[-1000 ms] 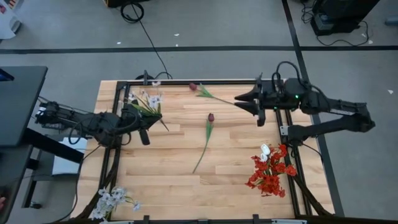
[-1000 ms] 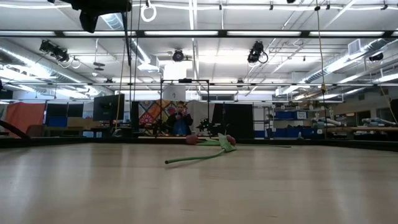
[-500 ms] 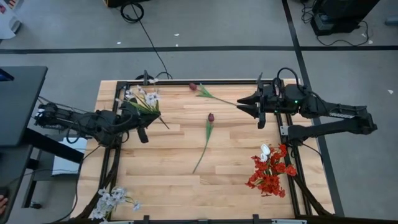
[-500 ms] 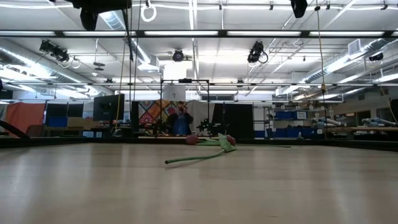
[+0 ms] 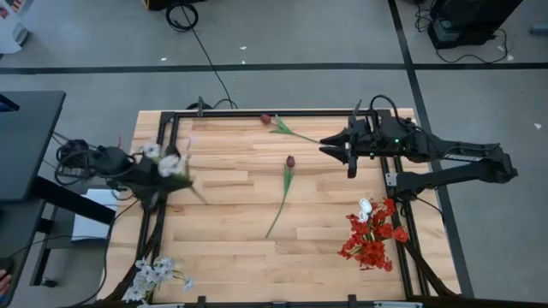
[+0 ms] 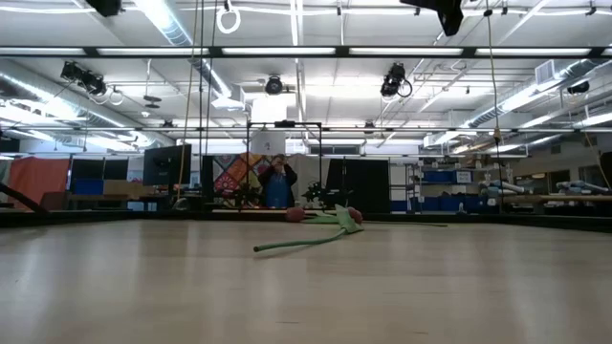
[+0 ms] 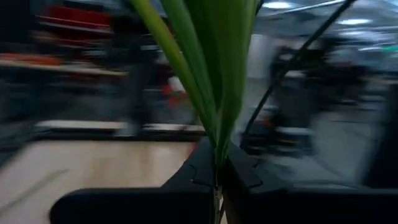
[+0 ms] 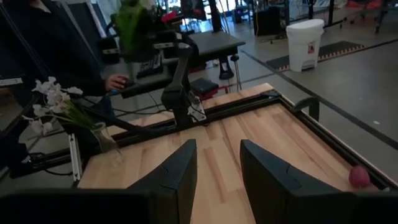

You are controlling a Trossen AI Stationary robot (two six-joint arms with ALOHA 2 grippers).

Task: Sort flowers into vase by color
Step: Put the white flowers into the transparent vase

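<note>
My left gripper (image 5: 169, 174) hangs over the table's left edge, shut on a white blossom spray (image 5: 161, 157), which shows blurred. My right gripper (image 5: 329, 148) is open above the far right of the table, beside the stem end of one maroon tulip (image 5: 291, 130); nothing is between its fingers (image 8: 217, 165). A second maroon tulip (image 5: 284, 190) lies flat mid-table, also seen in the low view (image 6: 308, 236). White sprays stand in a vase (image 5: 154, 274) at the near left, and red blooms with a white tulip in a vase (image 5: 370, 238) at the near right. My left gripper pinches the spray's green stem and leaves (image 7: 217, 155) between its two shut fingers. The leaves rise past the fingertips in the wrist view. The spray is lifted clear of the table, its white blossoms (image 5: 154, 152) toward the far left.
A black frame (image 5: 257, 112) runs along the table's far and side edges. Bare wood lies between the two tulips and the near edge. A person (image 6: 277, 182) stands far behind the table, and another person's hand (image 8: 115, 81) shows at a desk beyond the left side.
My left gripper has swung toward the table's left edge and turned, carrying the white spray with it, still clear of the table. My right gripper has sunk a little, its fingers unchanged.
</note>
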